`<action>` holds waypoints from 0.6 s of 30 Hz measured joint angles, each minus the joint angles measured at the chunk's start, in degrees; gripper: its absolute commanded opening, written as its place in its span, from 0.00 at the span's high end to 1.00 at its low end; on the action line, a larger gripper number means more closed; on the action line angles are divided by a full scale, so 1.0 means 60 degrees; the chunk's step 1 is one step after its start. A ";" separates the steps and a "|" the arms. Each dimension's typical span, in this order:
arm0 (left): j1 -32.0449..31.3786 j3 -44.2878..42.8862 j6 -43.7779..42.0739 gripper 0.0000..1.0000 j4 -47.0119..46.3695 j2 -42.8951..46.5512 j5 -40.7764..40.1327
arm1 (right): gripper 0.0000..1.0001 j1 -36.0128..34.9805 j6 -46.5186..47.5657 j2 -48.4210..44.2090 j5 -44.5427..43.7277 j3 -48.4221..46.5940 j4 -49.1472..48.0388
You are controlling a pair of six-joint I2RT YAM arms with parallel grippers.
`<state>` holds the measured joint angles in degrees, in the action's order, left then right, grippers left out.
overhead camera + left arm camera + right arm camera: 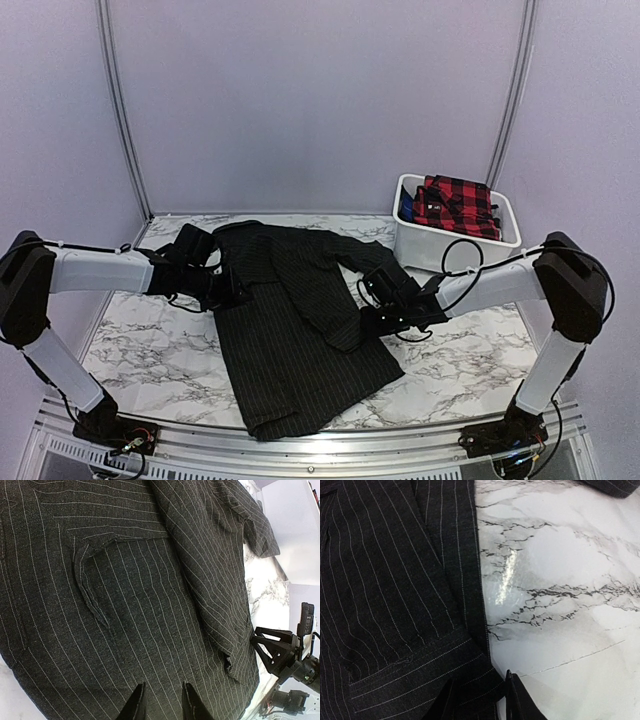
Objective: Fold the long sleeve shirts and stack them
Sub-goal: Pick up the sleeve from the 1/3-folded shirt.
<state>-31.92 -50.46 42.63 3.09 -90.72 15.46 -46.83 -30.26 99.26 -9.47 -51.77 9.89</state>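
While the right gripper [481,677] straddled a hem of the pinstriped shirt [290,340], jaws apart, it needed a deep, full pinch before lifting; whether the left gripper [163,684] held cloth was unclear.

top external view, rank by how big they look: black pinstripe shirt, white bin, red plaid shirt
1. black pinstripe shirt, spread out, clearly largest
2. white bin
3. red plaid shirt, bunched inside the bin

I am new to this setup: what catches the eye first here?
A black pinstriped shirt lies spread across the middle of the marble table, with the left gripper and right gripper at its two sides. At the back right, a white bin holds a red-and-black plaid shirt.
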 measured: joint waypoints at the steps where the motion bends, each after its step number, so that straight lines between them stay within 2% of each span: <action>1: 0.0000 0.0007 0.0004 0.74 -0.0004 0.0000 0.0000 | 0.80 0.0000 -0.0004 0.0004 -0.0022 0.0000 0.0000; 8: 0.0004 0.0018 0.0004 0.74 -0.0007 0.0000 0.0000 | 1.00 -0.0018 0.0051 0.0007 -0.0098 -0.0022 0.0040; 13: 0.0036 0.0044 0.0004 0.75 -0.0018 0.0000 0.0004 | 1.00 -0.0040 0.0066 0.0007 -0.0113 -0.0113 0.0193; 14: 0.0047 0.0066 0.0004 0.75 -0.0029 0.0000 0.0007 | 0.97 -0.0044 0.0076 0.0004 -0.0120 -0.0153 0.0219; 18: 0.0062 0.0127 0.0029 0.74 -0.0044 0.0000 0.0015 | 0.74 -0.0044 0.0124 0.0004 -0.0164 -0.0313 0.0310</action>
<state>-31.55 -49.69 42.81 2.83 -90.72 15.55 -47.09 -29.52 99.29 -10.46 -53.65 11.75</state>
